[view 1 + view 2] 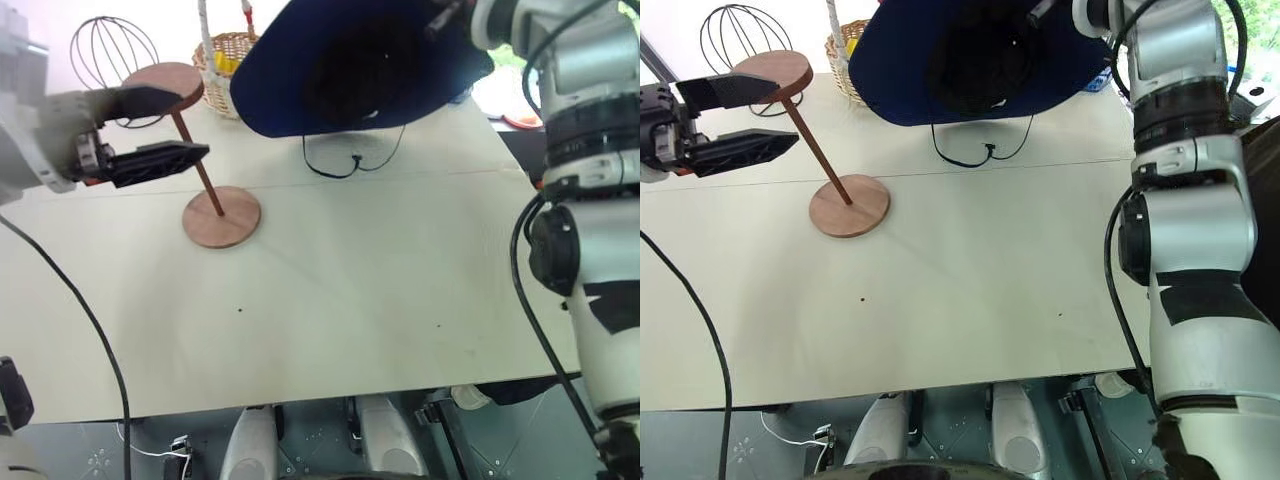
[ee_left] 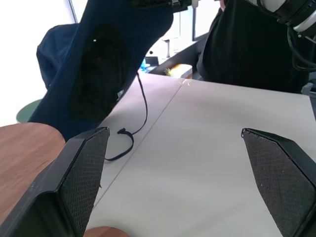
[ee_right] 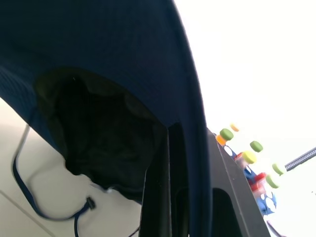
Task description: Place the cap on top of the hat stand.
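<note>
The navy cap (image 1: 360,65) hangs in the air over the far side of the table, its hollow crown facing me and its thin chin cord (image 1: 350,165) trailing onto the tabletop. My right gripper (image 3: 190,163) is shut on the cap's brim at its right edge. The brown hat stand (image 1: 221,217) is at the left, its slanted rod rising to a round disc top (image 1: 163,85). My left gripper (image 1: 192,123) is open beside that disc, with one finger over the disc and the other by the rod, holding nothing.
A black wire balloon-shaped frame (image 1: 112,45) stands behind the stand at the far left. A wicker basket (image 1: 228,55) sits between it and the cap. Colourful toys (image 3: 247,153) lie at the far right. The pale table (image 1: 350,300) stretches toward me.
</note>
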`<action>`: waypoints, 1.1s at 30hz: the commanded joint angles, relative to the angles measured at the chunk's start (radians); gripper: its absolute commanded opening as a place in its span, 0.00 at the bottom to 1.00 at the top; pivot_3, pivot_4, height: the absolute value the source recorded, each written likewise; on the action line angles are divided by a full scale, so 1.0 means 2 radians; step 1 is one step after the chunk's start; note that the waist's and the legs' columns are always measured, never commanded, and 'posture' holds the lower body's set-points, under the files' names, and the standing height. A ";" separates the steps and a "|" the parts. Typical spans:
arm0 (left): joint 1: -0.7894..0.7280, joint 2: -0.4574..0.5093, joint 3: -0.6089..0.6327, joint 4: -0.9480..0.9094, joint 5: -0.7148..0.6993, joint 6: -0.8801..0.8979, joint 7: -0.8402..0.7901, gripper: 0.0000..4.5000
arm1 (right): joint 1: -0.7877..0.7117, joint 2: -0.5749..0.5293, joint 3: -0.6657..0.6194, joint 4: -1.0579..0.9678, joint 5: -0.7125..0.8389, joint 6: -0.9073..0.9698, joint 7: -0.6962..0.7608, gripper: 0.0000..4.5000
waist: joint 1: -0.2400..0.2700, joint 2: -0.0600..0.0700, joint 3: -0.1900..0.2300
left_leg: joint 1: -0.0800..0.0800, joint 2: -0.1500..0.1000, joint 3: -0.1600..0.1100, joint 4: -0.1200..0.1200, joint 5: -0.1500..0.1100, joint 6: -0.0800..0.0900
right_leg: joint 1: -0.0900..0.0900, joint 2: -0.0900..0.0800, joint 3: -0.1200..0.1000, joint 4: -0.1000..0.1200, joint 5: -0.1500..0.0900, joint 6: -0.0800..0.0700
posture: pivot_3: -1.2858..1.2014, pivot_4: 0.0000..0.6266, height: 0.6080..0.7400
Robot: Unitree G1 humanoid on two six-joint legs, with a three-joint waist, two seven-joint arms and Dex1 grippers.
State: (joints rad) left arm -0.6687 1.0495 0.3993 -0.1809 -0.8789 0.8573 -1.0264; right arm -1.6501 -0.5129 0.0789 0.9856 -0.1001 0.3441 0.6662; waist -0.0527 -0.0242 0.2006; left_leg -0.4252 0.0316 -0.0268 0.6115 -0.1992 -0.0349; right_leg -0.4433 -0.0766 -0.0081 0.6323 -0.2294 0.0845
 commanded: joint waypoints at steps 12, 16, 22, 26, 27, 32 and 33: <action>0.072 0.054 0.213 -0.015 -0.054 0.063 0.065 1.00 | -0.139 0.069 -0.031 0.132 0.007 -0.095 -0.039 0.01 | -0.009 0.000 0.000 | 0.000 0.000 0.000 0.000 0.000 0.000 | 0.000 0.000 0.000 0.000 0.000 0.000 | 0.52 0.24 1.00; 0.109 0.061 0.270 -0.013 -0.052 0.079 0.070 1.00 | -0.145 0.084 -0.039 0.141 0.009 -0.108 -0.054 0.01 | -0.008 0.000 0.000 | 0.000 0.000 0.000 0.001 0.000 -0.001 | 0.000 0.000 0.000 0.000 0.000 0.000 | 0.52 0.24 1.00; 0.186 0.063 0.379 -0.021 -0.052 0.118 0.066 1.00 | -0.147 0.132 -0.048 0.141 0.013 -0.143 -0.083 0.01 | -0.013 0.000 0.000 | 0.000 0.000 0.000 0.000 0.000 -0.001 | 0.000 0.000 0.000 0.001 0.000 0.000 | 0.52 0.24 1.00; 0.243 0.057 0.438 -0.030 -0.047 0.138 0.053 1.00 | -0.150 0.160 -0.055 0.131 0.021 -0.168 -0.088 0.01 | -0.012 0.000 0.000 | 0.001 0.000 0.000 0.000 0.000 -0.001 | 0.000 0.000 0.000 0.002 0.000 0.000 | 0.52 0.24 1.00; 0.257 0.056 0.452 -0.035 -0.048 0.143 0.047 1.00 | -0.150 0.164 -0.056 0.128 0.021 -0.175 -0.089 0.01 | -0.012 0.000 0.000 | 0.001 0.000 0.000 0.000 0.000 -0.001 | 0.000 0.000 0.000 0.001 0.000 0.000 | 0.52 0.24 1.00; 0.309 0.062 0.505 -0.035 -0.040 0.154 0.031 1.00 | -0.150 0.187 -0.064 0.107 0.040 -0.199 -0.074 0.01 | -0.010 0.000 0.000 | 0.000 0.000 0.000 0.000 0.000 -0.001 | 0.000 0.000 0.000 0.001 0.000 0.000 | 0.52 0.24 1.00; 0.314 0.063 0.509 -0.033 -0.037 0.152 0.031 1.00 | -0.150 0.190 -0.064 0.104 0.042 -0.199 -0.074 0.01 | -0.009 0.000 0.000 | 0.000 0.000 0.000 0.000 0.000 -0.001 | 0.000 0.000 0.000 0.001 0.000 -0.001 | 0.52 0.24 1.00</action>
State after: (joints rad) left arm -0.0477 1.1523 1.3636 -0.2459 -0.9675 1.1700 -0.9590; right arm -1.8887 -0.1338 -0.0200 1.2632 -0.0446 -0.0183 0.5181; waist -0.0717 -0.0246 0.2006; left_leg -0.4243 0.0321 -0.0274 0.6124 -0.1985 -0.0370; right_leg -0.4437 -0.0768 -0.0077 0.6348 -0.2289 0.0830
